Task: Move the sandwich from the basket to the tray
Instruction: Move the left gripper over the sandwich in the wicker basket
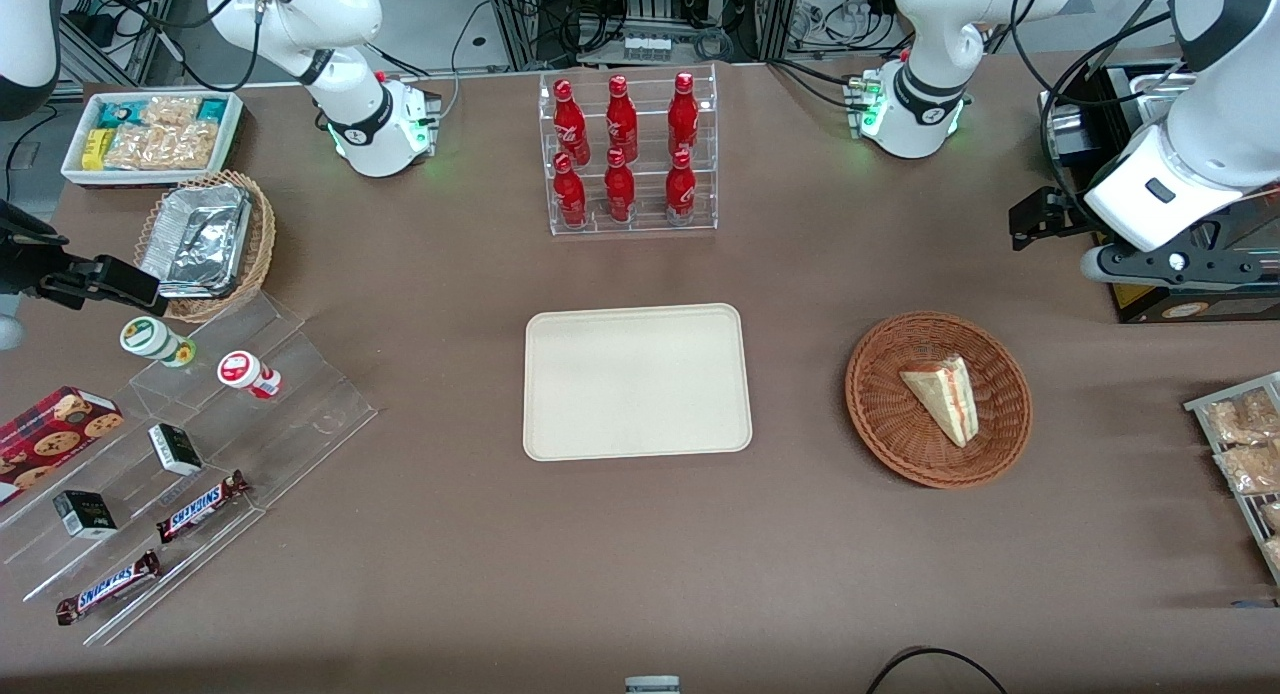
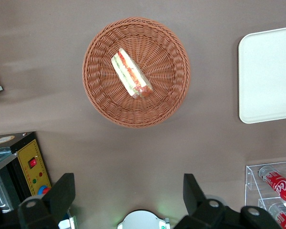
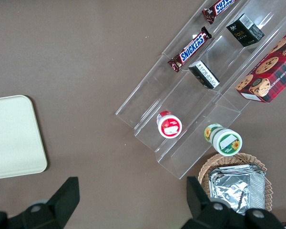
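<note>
On the brown table (image 1: 700,574), nearest the front camera toward the parked arm's end: 2 Snickers bars (image 1: 108,586) and small dark boxes (image 1: 84,514) on a clear stepped stand (image 1: 300,414), a red cookie box (image 1: 50,436) at its edge. Toward the working arm's end, wrapped snack packets (image 1: 1245,444) on a rack. At mid-table, a flat cream tray (image 1: 637,382), lying bare. Beside it, toward the working arm's end and apart from it, a round reddish-brown basket (image 1: 885,419). Inside that basket, 1 wedge sandwich (image 1: 944,396), lying flat near the middle, cut edge striped red, orange and green. Farther from the camera, 2 small round tubs (image 1: 157,340) on the stand's upper steps, then a tan basket of foil trays (image 1: 200,239), then a white bin of snack packets (image 1: 150,134). In the middle, 6 red bottles (image 1: 621,154) upright in a clear rack. Held high above the table, farther from the camera than the basket: the gripper (image 2: 128,200), fingers (image 2: 62,193) spread wide, holding nothing, well apart from the sandwich.
</note>
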